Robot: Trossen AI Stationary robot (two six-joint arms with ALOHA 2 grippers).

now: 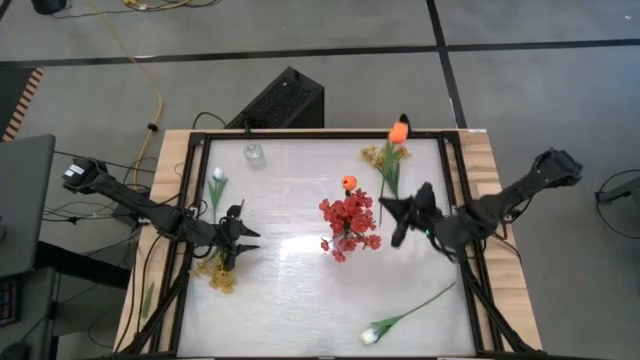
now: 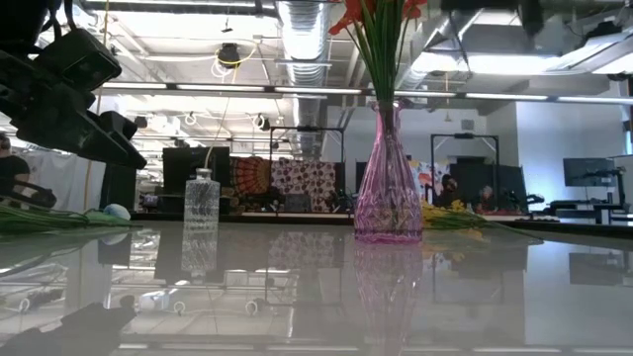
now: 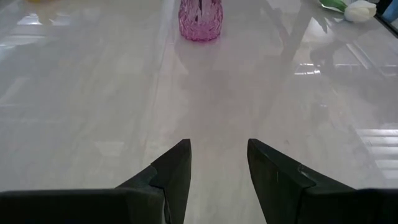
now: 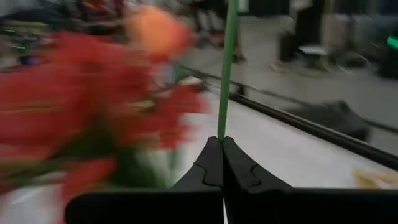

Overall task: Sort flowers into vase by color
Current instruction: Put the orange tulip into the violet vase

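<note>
My right gripper [image 4: 222, 144] has its jaws pinched shut on a thin green stalk [image 4: 228, 68], which rises straight up out of the jaw tips; the red sprays [image 1: 349, 222] and an orange tulip [image 1: 349, 183] standing in the pink vase [image 2: 388, 198] lie just ahead of those jaws and a little to one side. My left gripper [image 3: 217, 165] hangs low over the counter [image 1: 290, 300] with its jaws parted and nothing between them, the pink vase well ahead of them and a white tulip [image 3: 360, 9] far off ahead to the side.
</note>
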